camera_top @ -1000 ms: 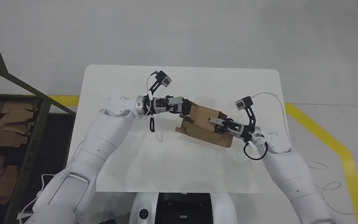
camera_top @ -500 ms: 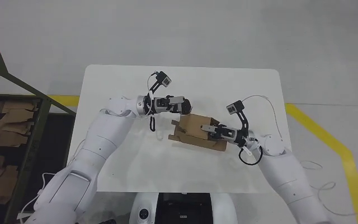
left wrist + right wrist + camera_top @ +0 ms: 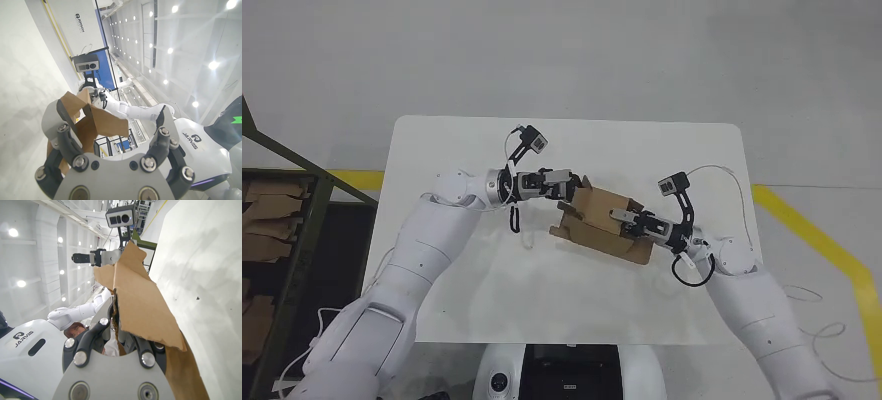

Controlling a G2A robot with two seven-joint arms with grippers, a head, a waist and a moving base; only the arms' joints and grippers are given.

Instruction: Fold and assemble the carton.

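- The brown carton sits near the middle of the white table. It is only half folded, and some flaps stick up.
- The left gripper is at the carton's far corner, on the robot's left side.
- In the left wrist view, the left gripper's two fingers are spread wide apart. A cardboard flap pokes into the gap. One finger is right against the cardboard. The other finger is well away from it, so nothing is pinched.
- The right gripper is on top of the carton, toward its right side.
- In the right wrist view, the right gripper is squeezed tight on the thin edge of a carton wall.
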